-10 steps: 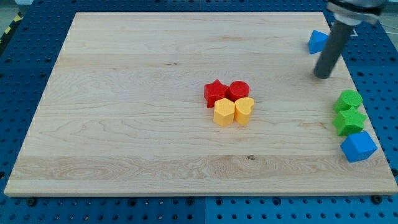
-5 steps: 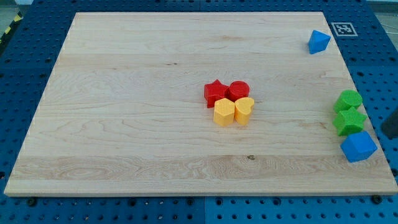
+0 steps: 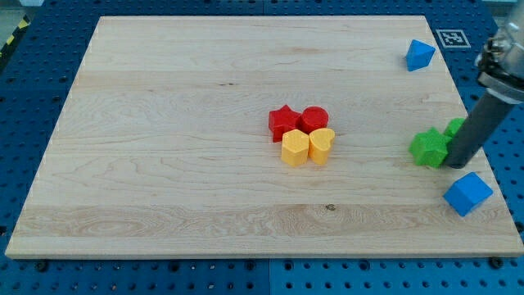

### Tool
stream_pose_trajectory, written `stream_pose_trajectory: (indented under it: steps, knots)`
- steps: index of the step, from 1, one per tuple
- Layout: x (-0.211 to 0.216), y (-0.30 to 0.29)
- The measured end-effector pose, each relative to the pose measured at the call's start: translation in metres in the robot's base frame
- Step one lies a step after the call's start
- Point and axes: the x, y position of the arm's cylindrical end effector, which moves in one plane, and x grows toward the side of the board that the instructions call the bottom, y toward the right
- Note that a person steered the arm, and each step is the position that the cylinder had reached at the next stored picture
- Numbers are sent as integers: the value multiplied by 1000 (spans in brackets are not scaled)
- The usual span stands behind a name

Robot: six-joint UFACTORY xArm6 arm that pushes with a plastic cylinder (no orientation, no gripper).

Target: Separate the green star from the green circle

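Observation:
The green star (image 3: 427, 148) lies near the board's right edge, just left of my tip (image 3: 457, 165), which touches its right side. The green circle (image 3: 455, 128) sits up and to the right of the star, mostly hidden behind my dark rod. The star and circle still look close together, perhaps touching at a corner. My rod comes down from the view's upper right.
A blue block (image 3: 467, 193) lies below and right of my tip. A blue block (image 3: 419, 55) sits at the board's top right. A red star (image 3: 283, 121), red circle (image 3: 314, 119), yellow hexagon (image 3: 295, 148) and yellow heart (image 3: 322, 145) cluster mid-board.
My rod went from the top right, out past the right edge, and came back in. The green star slid left, away from the right edge. The lower blue block shifted slightly.

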Motion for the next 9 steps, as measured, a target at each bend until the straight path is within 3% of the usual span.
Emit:
stream_pose_trajectory:
  steps: [2,4,6,8,9]
  knots:
    - [23,-13]
    - [-33,-51]
    - [-63,-89]
    - [-30,-86]
    - [-25,-43]
